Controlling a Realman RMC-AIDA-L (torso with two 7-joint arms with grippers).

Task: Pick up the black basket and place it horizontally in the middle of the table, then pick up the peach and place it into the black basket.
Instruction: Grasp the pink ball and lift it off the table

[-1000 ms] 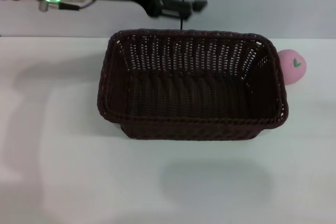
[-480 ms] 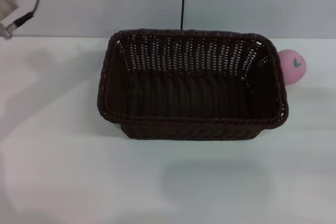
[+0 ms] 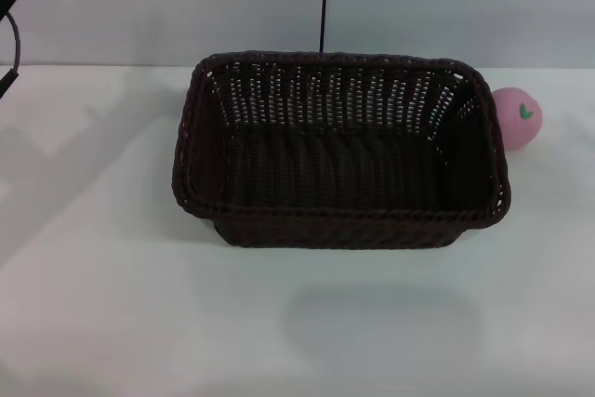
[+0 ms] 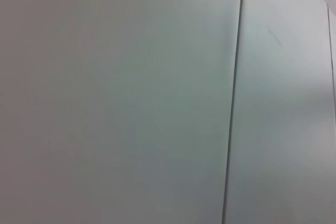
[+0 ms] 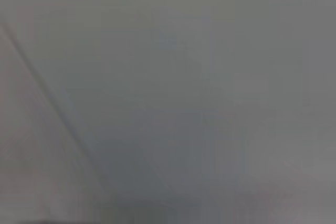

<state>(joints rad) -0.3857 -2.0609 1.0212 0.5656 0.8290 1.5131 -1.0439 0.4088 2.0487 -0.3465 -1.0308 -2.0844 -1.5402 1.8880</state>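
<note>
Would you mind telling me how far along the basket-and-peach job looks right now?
Done: the black basket sits lengthwise mid-table. In hand: nothing; only a bit of the left arm shows at the head view's top-left corner. Left: the peach lies outside the basket's right end.

black basket (image 3: 339,151) mid table (image 3: 112,304), peach (image 3: 516,118) just right
</note>
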